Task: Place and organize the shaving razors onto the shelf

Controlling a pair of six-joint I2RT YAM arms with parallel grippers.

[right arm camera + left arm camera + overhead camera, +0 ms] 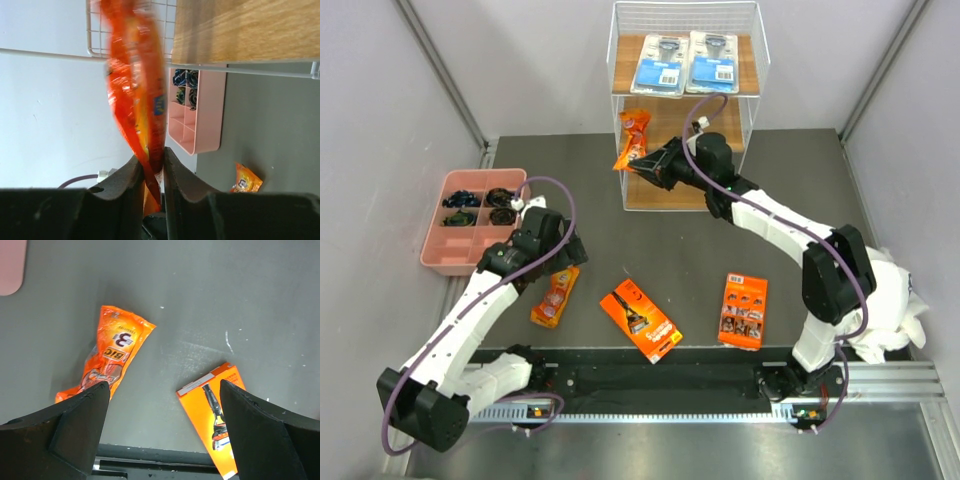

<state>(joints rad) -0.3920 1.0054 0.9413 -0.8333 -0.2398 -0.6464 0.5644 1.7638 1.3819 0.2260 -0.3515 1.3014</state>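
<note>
The shelf [665, 192] stands at the far side of the table [790, 190], two blue blister cards [660, 62] [712, 62] lying side by side on its top board; the middle and bottom boards look bare from above. On the table near my bases lie the long orange-black box [640, 320] and, to its right, the orange card [743, 311]. My right claw [642, 165] is clenched on one orange pouch [633, 140] by its bottom edge, at the shelf's front left corner; the wrist view shows the pouch standing up out of the jaws beside the wire, seemingly not yet over a board. My left claw [164, 387] hangs released above the second pouch [112, 352], touching nothing.

To do this well, I judge I should carry the pouch rightward past the corner wire and well in over the board; lay it flat, squared to one side so its twin fits alongside; loosen only once it rests on wood.
</note>
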